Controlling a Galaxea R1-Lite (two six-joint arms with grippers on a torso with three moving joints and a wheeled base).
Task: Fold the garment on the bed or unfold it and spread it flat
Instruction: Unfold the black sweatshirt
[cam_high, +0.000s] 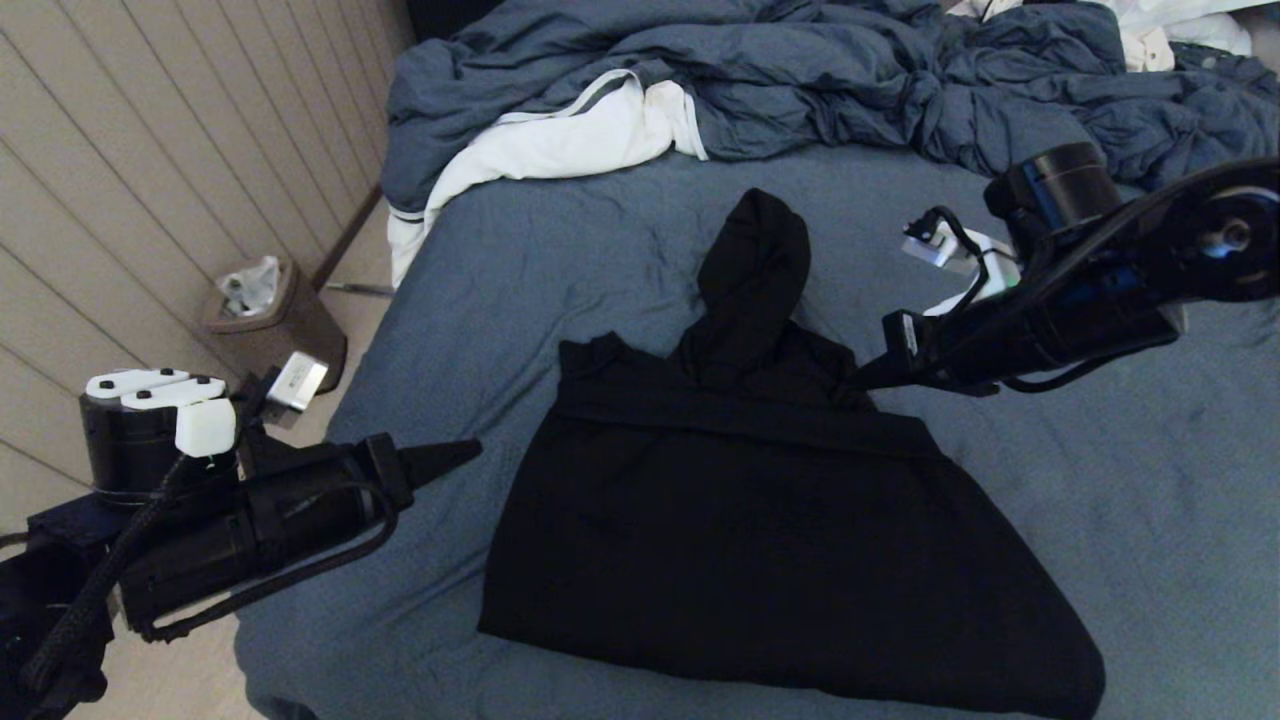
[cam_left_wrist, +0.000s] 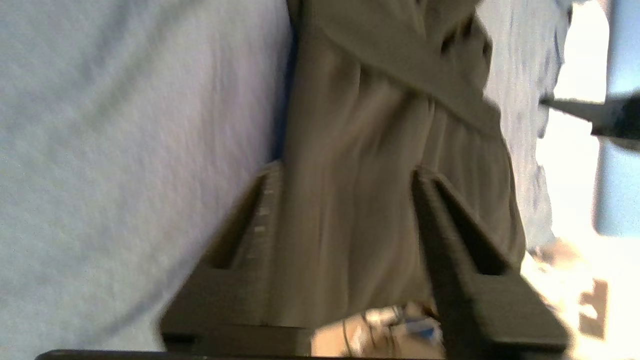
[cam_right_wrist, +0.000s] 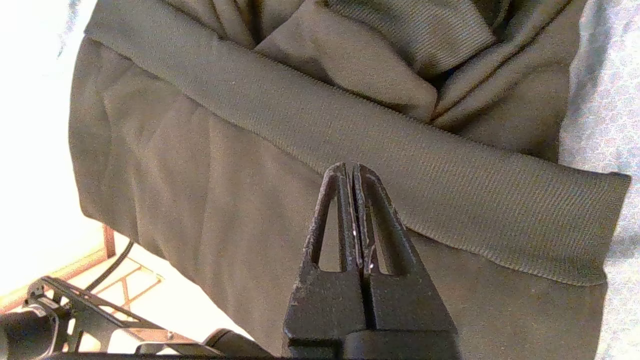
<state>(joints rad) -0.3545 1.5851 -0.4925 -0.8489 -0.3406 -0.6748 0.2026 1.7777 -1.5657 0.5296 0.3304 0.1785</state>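
Note:
The black hoodie (cam_high: 760, 540) lies in the middle of the bed (cam_high: 480, 280), its pointed hood (cam_high: 755, 260) toward the far side. A ribbed band (cam_right_wrist: 450, 185) crosses the body below the hood. My right gripper (cam_high: 862, 380) is at the hoodie's right shoulder; in the right wrist view the right gripper (cam_right_wrist: 352, 167) is shut just over that band, with nothing pinched. My left gripper (cam_high: 455, 458) hovers off the hoodie's left edge. In the left wrist view the left gripper (cam_left_wrist: 346, 170) is open, with the hoodie (cam_left_wrist: 350, 150) showing between the spread fingers beyond their tips.
A rumpled blue-grey comforter (cam_high: 800, 80) fills the far end of the bed, with a white cloth with a dark stripe (cam_high: 560, 140) at its left. A brown waste bin (cam_high: 275, 320) stands on the floor by the panelled wall, left of the bed.

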